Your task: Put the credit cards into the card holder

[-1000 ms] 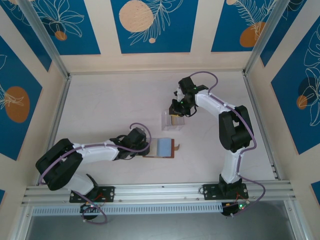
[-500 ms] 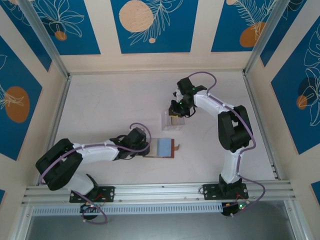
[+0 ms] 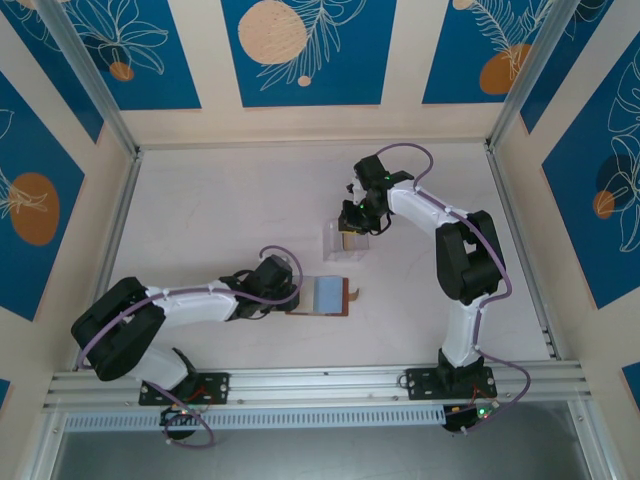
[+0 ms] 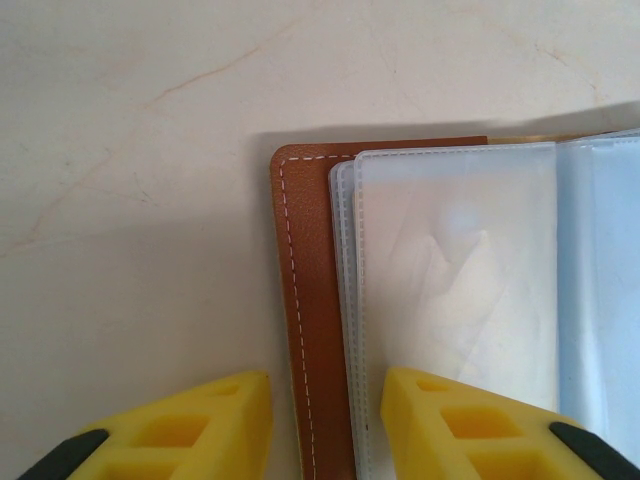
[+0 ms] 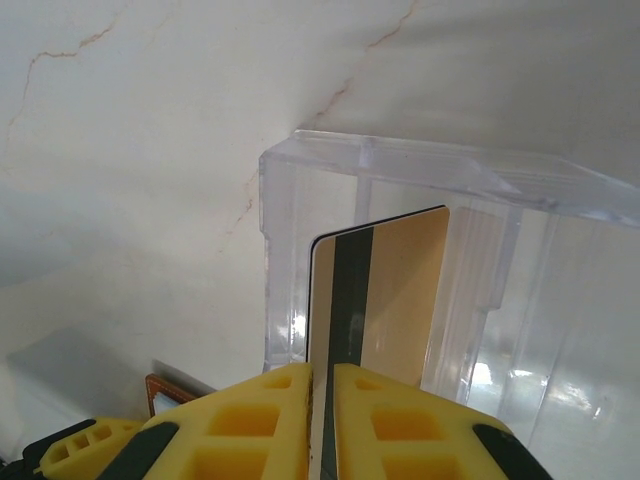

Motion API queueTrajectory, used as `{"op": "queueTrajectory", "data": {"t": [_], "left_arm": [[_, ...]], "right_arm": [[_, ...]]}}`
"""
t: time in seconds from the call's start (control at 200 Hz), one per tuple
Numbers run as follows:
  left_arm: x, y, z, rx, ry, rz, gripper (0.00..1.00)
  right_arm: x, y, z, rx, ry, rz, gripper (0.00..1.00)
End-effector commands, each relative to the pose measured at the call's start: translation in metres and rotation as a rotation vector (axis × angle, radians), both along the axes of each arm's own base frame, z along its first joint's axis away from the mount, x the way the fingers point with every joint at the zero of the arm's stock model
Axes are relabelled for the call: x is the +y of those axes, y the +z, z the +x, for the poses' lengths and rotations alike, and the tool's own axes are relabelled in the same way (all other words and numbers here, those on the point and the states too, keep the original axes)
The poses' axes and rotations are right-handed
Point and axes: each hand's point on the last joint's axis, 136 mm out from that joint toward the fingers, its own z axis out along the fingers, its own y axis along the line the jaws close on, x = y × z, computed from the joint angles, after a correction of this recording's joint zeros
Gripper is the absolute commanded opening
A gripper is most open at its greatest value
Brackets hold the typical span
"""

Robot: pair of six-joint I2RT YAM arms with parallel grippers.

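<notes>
Card: a tan card [image 5: 395,300] with a dark stripe stands upright in the clear stand [image 5: 290,190], centre of the right wrist view
Right gripper: the right gripper [image 5: 322,400] has its yellow fingers slightly parted around the card's near edge, bottom centre of the frame
Card holder: the card holder [image 4: 310,300] lies open and flat on the table [image 4: 130,150], brown cover at centre, pale sleeves spreading to the right edge
Left gripper: the left gripper [image 4: 325,425] has its fingers [image 4: 220,420] parted, straddling the cover's stitched edge at the bottom of the frame; whether they press on it I cannot tell
Handling: the card is probably light, stiff and slick, so a firm pinch on the flat faces near one short edge should suit it best
Risk: the sleeves look thin and floppy; a card meeting one at an angle would likely buckle it, and the light holder could slide unless pinned
</notes>
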Motion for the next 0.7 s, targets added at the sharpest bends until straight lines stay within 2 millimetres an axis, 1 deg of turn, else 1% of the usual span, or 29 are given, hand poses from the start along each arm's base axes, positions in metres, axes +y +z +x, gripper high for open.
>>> {"op": "queueTrajectory", "data": {"t": [0.0, 0.175, 0.275, 0.47, 0.695], "left_arm": [[0.015, -0.032, -0.021, 0.094, -0.009, 0.076, 0.35], [0.015, -0.032, -0.021, 0.094, -0.009, 0.078, 0.35], [0.015, -0.032, -0.021, 0.094, -0.010, 0.077, 0.35], [0.015, -0.033, -0.022, 0.096, -0.008, 0.076, 0.35], [0.015, -0.032, -0.022, 0.094, -0.008, 0.075, 0.35]], "right_arm": [[0.000, -0.013, -0.008, 0.042, 0.024, -0.021, 0.16], [0.001, -0.014, -0.008, 0.043, 0.026, -0.023, 0.16], [0.005, -0.008, -0.009, 0.039, 0.032, 0.007, 0.16], [0.005, 0.002, -0.008, 0.026, 0.027, 0.035, 0.16], [0.007, 0.003, -0.008, 0.033, 0.024, 0.059, 0.16]]}}
